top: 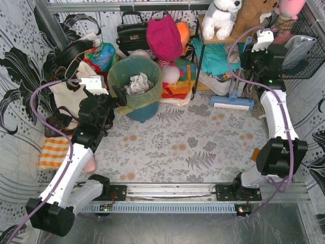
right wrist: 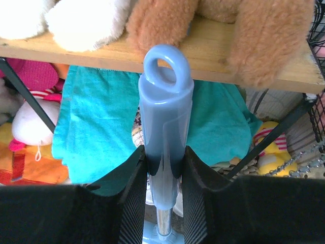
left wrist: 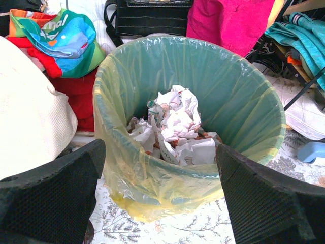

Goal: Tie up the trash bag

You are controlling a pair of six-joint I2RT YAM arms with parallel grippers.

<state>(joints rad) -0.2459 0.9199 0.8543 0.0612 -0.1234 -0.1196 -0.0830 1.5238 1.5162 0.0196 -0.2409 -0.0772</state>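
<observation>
Trash bag (top: 133,99) lines the teal bin (top: 143,113) left of centre on the table (top: 203,147), rim folded over the lip and untied, so my left gripper (left wrist: 160,152) gapes wide at its near edge to pinch plastic, while the right gripper (right wrist: 162,162) is clamped on a blue loop-topped handle (right wrist: 166,101).

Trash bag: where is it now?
Top view, left of centre: the trash bag lines the teal bin, ahead of the open left end effector, beside the cream tote bag.
</observation>
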